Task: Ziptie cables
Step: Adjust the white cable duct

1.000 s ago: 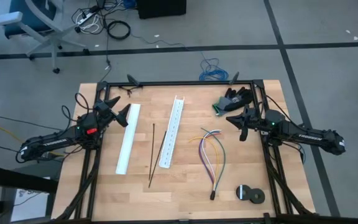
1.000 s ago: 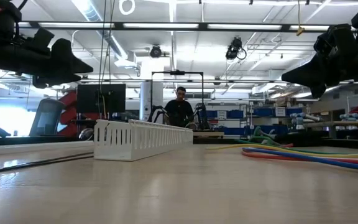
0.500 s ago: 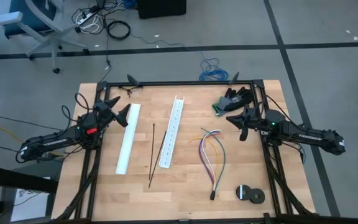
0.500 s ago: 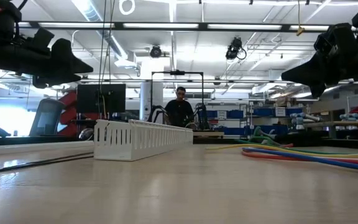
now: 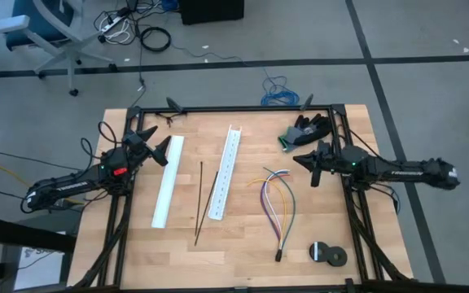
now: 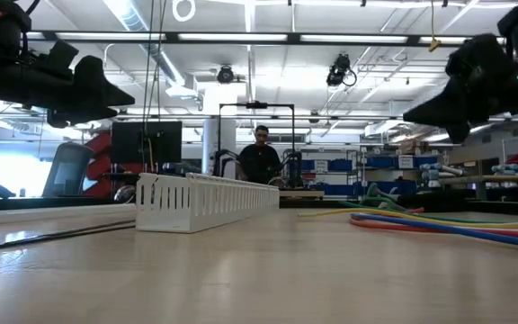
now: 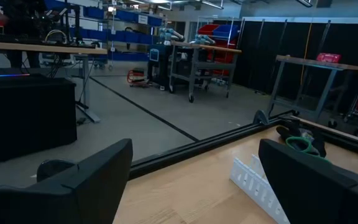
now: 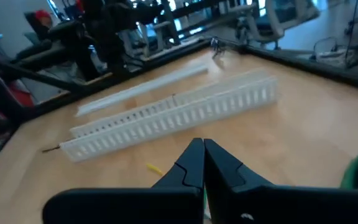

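Cables [image 5: 277,199]: a loose bundle of yellow, blue, purple and pinkish wires, lying flat on the table [image 5: 243,252], just to the right of the white slotted channel [image 5: 223,171], the dark joined end toward the near edge; untouched. Zipties [image 5: 202,199]: thin black strips lying just to the left of the same channel, between it and the flat white cover strip [image 5: 168,181]; also untouched (their exact count is hard to make out from above). Right gripper [image 5: 312,160]: fingers pressed fully together, empty, hanging above the table well to the right of the channel and just beyond the far end of the cables; over the last second that arm has straightened and carried the gripper a little inward toward the cables, the one change in the scene. Left gripper [image 5: 158,146]: fingers spread wide, holding nothing, stationary over the far end of the cover strip, left of the channel. Also present: a green-and-black glove [image 5: 304,130] and a roll of black tape [image 5: 328,254], both right of the channel. Assessment: the task has barely begun; the right arm appears to be opening an approach, and neither wires nor ties are gathered.
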You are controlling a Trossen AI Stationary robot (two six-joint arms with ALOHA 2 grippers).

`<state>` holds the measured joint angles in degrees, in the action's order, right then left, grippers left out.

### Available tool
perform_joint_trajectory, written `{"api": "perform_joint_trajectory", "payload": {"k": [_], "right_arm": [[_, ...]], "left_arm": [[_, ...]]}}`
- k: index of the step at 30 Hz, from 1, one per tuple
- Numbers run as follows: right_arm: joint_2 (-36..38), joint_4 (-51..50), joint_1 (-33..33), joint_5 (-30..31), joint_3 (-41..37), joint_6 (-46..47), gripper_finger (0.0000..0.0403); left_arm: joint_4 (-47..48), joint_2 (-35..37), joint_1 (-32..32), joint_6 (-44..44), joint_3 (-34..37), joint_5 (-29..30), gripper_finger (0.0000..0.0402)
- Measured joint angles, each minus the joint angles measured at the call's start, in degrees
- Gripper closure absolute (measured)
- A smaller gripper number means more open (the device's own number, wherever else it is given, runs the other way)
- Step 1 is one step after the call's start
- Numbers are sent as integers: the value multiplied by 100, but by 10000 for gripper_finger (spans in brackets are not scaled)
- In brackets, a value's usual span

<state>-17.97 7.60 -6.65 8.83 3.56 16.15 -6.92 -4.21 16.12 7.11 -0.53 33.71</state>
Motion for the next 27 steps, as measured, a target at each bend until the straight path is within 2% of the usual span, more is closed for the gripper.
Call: {"api": "perform_joint_trajectory", "payload": {"k": [7, 12, 16, 21, 27], "right_arm": [[-2320, 454, 602, 801, 1107, -516, 403], [-4211, 416, 713, 841, 2237, -1007, 403], [-5535, 247, 718, 650, 3274, -1307, 403], [-6931, -652, 718, 81, 4591, -1472, 403], [-8006, -968, 718, -353, 5672, -1746, 403]], "left_arm": [[0, 0, 0, 0, 0, -2, 39], [-8, 0, 0, -31, 0, 1, 39], [-136, 2, 0, -236, 0, 0, 39], [-149, 0, 0, -234, -1, -2, 39], [-285, 0, 0, -234, -1, -2, 39]]}}
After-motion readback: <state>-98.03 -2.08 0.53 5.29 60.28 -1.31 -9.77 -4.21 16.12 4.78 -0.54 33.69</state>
